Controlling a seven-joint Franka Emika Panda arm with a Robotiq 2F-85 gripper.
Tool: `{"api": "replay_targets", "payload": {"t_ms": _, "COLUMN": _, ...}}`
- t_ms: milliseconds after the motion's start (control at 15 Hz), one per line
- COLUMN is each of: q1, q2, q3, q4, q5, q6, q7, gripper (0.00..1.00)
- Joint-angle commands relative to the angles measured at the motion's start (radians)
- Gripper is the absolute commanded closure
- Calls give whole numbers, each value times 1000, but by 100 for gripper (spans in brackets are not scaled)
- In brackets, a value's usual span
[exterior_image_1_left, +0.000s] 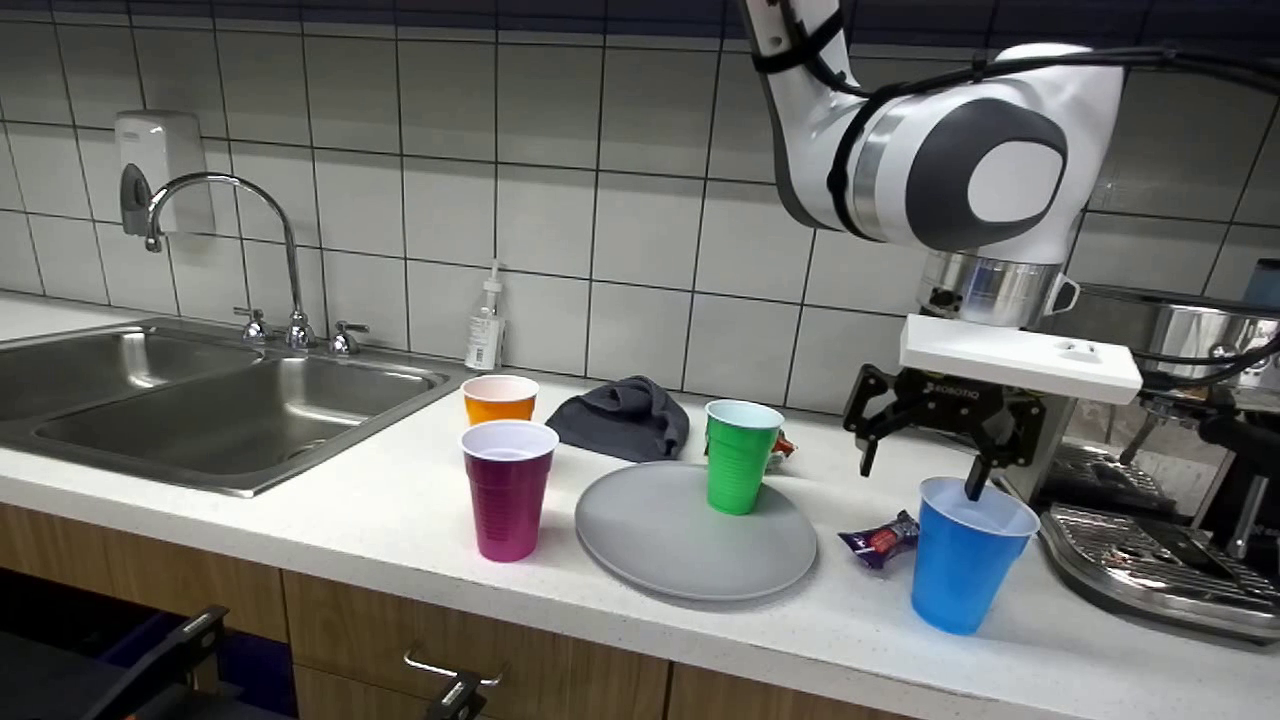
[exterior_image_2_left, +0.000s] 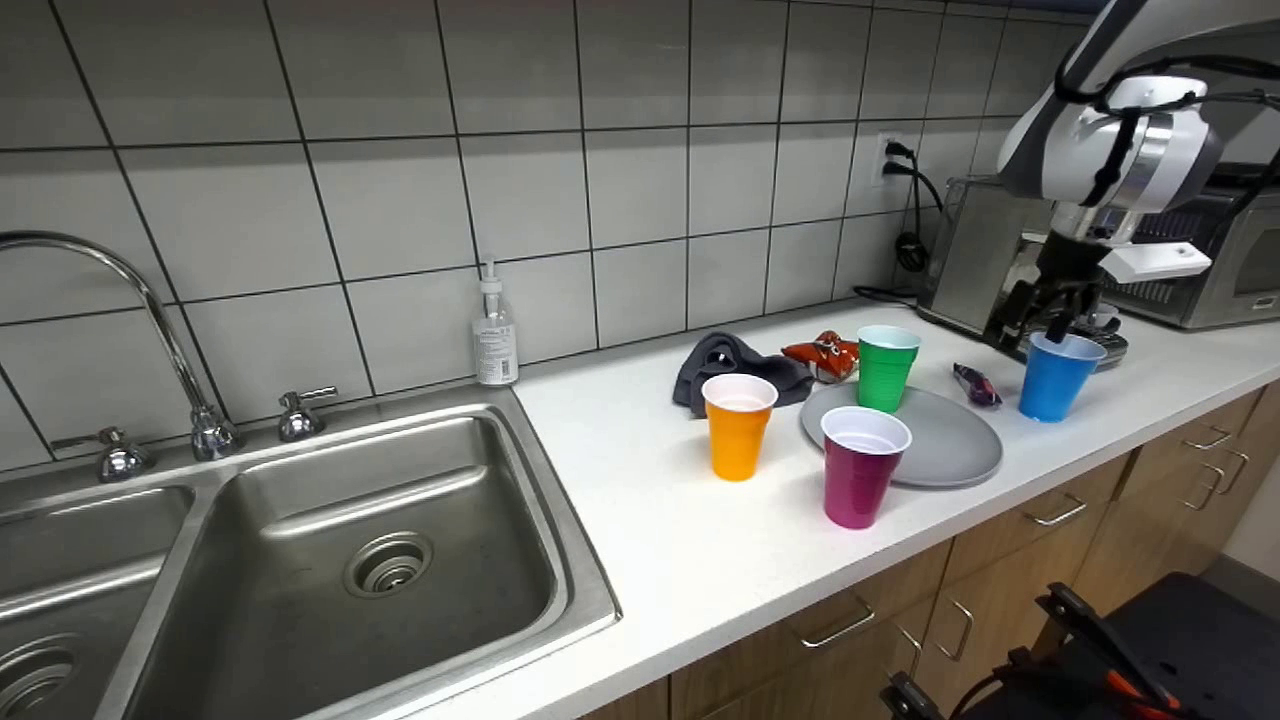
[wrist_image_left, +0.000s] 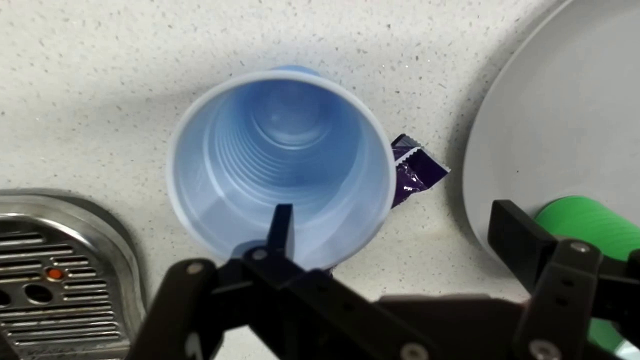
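My gripper (exterior_image_1_left: 920, 482) is open with nothing between its fingers, which also show in the wrist view (wrist_image_left: 393, 212). One finger overlaps the mouth of an upright blue cup (exterior_image_1_left: 962, 575); I cannot tell whether it touches. The cup also shows in the wrist view (wrist_image_left: 295, 165). A purple wrapped candy (exterior_image_1_left: 882, 541) lies beside the cup, partly hidden by it in the wrist view (wrist_image_left: 412, 172). A green cup (exterior_image_1_left: 742, 465) stands on a grey plate (exterior_image_1_left: 650, 550). A magenta cup (exterior_image_1_left: 507, 505) and an orange cup (exterior_image_2_left: 737, 430) stand upright on the counter.
A dark cloth (exterior_image_1_left: 630, 425) and a red-orange packet (exterior_image_2_left: 828, 355) lie near the tiled wall. A steel coffee machine (exterior_image_1_left: 1170, 560) stands close to the blue cup. A double sink (exterior_image_1_left: 230, 420) with a faucet (exterior_image_1_left: 290, 250) and a soap bottle (exterior_image_2_left: 494, 340) are at the counter's far end.
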Motion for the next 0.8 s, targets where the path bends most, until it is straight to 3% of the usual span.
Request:
{"api": "replay_targets", "payload": {"t_ms": 0, "q1": -7, "q2": 0, "q3": 7, "q4": 3, "q5": -7, "q6": -2, "q7": 5, "gripper": 0}}
{"api": "replay_targets", "payload": {"t_ms": 733, "q1": -9, "q2": -1, "q3": 9, "q4": 1, "q5": -6, "q6": 0, "q7": -3, "gripper": 0}}
